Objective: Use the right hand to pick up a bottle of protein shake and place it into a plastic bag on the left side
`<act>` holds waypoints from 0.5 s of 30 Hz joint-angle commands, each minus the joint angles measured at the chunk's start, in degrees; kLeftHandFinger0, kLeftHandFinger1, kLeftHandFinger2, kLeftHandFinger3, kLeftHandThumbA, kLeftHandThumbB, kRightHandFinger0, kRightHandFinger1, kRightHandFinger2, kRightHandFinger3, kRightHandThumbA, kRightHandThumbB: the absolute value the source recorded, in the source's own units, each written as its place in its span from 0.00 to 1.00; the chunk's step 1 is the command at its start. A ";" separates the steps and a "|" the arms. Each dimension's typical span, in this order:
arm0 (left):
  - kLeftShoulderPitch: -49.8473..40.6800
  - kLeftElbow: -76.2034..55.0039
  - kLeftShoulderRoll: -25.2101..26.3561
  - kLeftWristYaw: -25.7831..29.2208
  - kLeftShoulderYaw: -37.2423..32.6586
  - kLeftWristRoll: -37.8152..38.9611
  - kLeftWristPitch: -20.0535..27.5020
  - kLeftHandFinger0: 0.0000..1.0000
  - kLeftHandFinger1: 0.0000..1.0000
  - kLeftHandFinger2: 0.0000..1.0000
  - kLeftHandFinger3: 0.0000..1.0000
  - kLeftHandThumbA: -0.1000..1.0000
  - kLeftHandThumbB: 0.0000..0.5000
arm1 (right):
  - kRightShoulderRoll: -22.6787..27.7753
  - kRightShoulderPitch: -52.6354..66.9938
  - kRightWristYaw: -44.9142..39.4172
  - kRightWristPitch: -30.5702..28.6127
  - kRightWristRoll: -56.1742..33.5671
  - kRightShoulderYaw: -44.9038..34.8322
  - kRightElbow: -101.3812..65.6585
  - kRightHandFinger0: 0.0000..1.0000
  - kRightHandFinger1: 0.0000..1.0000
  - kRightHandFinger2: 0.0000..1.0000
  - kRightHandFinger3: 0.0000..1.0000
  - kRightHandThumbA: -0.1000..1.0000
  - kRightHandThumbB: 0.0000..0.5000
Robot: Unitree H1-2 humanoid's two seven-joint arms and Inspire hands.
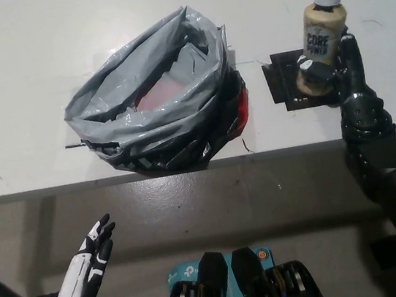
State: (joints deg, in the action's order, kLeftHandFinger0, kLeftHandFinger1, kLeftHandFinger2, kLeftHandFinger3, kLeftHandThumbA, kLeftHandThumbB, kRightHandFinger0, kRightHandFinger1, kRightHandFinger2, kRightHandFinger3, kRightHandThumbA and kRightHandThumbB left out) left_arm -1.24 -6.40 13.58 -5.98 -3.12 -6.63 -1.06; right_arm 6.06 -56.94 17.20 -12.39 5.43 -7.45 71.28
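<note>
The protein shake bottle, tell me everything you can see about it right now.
The protein shake bottle is beige, apparently plastic, with a white cap and dark lettering on its label. It stands roughly upright at the table's right, over a black square patch. The black right hand wraps its lower part, with fingers across the front. It sits apart from the grey plastic bag.

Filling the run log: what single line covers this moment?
right hand shut on bottle | bottle over black mat | bag open | left hand open, low
</note>
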 commanded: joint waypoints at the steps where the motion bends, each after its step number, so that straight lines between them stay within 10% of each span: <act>1: 1.14 -1.83 0.27 -0.54 0.38 0.69 1.66 1.00 1.00 1.00 1.00 1.00 0.38 | 0.79 -6.02 3.98 -1.71 -0.55 0.40 1.82 0.08 0.15 0.26 0.38 0.22 0.74; 4: 1.66 -1.63 0.29 -0.61 0.38 0.77 1.46 1.00 1.00 1.00 1.00 1.00 0.37 | 0.84 -5.97 4.66 -1.24 0.75 2.00 2.12 0.00 0.03 0.30 0.26 0.01 0.53; 8: 1.81 -1.60 0.48 -0.63 0.35 0.65 1.81 1.00 1.00 1.00 1.00 1.00 0.35 | 0.36 -5.47 5.56 -2.39 0.56 2.61 1.28 0.00 0.26 0.64 0.64 0.00 0.36; 15: 1.75 -1.62 0.80 -1.04 0.48 1.29 2.30 1.00 1.00 1.00 1.00 1.00 0.31 | 0.58 -5.36 7.91 -4.79 0.91 3.23 -1.76 0.00 0.23 0.63 0.65 0.00 0.30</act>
State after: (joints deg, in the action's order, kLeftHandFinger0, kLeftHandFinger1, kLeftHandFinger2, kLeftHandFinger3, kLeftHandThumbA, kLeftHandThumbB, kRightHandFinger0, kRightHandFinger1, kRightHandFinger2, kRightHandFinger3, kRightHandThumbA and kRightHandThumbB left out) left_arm -0.30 -6.40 13.58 -6.01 -3.01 -6.29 -1.04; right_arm 5.96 -58.99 22.19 -12.99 5.65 -4.93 73.02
